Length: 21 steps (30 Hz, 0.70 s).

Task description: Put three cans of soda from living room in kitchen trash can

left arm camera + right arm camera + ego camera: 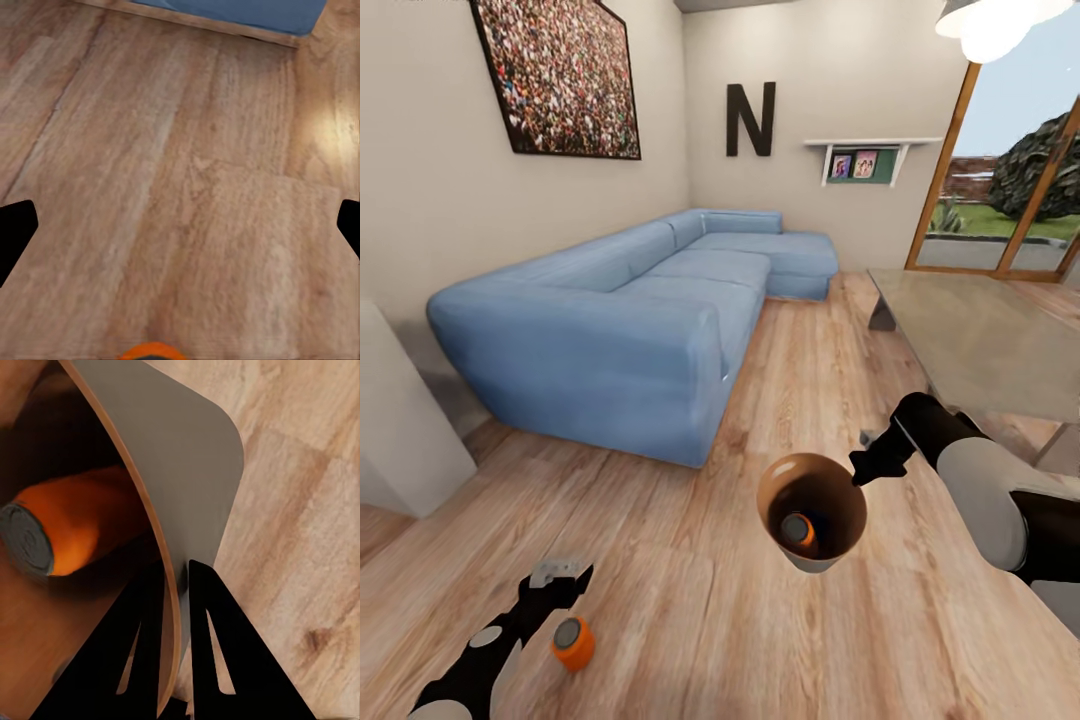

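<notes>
two claws are at work: the right claw is clenched on the rim of the tash can, one orange can inside. lower left, the left claw is spread wide above another orange can. it should be lowered squarely before closing.

Light wood floor, blue corner sofa, beige walls with crowd picture, glazed garden door
</notes>
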Tool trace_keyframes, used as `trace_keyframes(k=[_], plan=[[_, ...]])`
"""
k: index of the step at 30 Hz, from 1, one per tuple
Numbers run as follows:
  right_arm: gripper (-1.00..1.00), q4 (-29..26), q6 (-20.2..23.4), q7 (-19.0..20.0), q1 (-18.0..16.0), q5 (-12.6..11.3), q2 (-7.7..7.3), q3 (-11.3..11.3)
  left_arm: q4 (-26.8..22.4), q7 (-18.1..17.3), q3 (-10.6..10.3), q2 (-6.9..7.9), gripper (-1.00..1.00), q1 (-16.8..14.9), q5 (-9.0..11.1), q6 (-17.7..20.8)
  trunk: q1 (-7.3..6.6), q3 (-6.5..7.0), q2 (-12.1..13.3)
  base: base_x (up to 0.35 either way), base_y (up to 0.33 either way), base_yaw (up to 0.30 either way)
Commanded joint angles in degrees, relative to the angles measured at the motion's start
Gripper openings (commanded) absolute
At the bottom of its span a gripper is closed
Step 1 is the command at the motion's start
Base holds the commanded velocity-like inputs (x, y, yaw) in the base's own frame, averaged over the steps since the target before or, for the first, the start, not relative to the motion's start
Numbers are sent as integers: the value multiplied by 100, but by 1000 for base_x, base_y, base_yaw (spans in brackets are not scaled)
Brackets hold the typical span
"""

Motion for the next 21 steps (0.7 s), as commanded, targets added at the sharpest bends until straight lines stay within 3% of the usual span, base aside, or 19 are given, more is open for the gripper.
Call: trace_keyframes(k=[1, 9, 13, 21], plan=[[-100, 2, 68, 24, -2, -172, 1, -72, 1, 0, 0, 2, 100, 0, 0, -3, -1, 1, -1, -246, 122, 0], [-100, -12, 68, 24, -8, -183, -2, -90, 37, 2, -8, 6, 100, 1, -46, -20, -1, 1, -1, -301, 52, 0], [-100, -23, 68, 24, -11, -205, 10, -89, 288, 57, -11, 46, 100, 0, -48, -35, -1, 1, -1, -306, 6, 0], [-100, -27, 68, 24, -11, -186, 27, -49, 414, 171, -1, 61, 100, 1, -58, -47, -1, 1, -1, -78, 1, 0]])
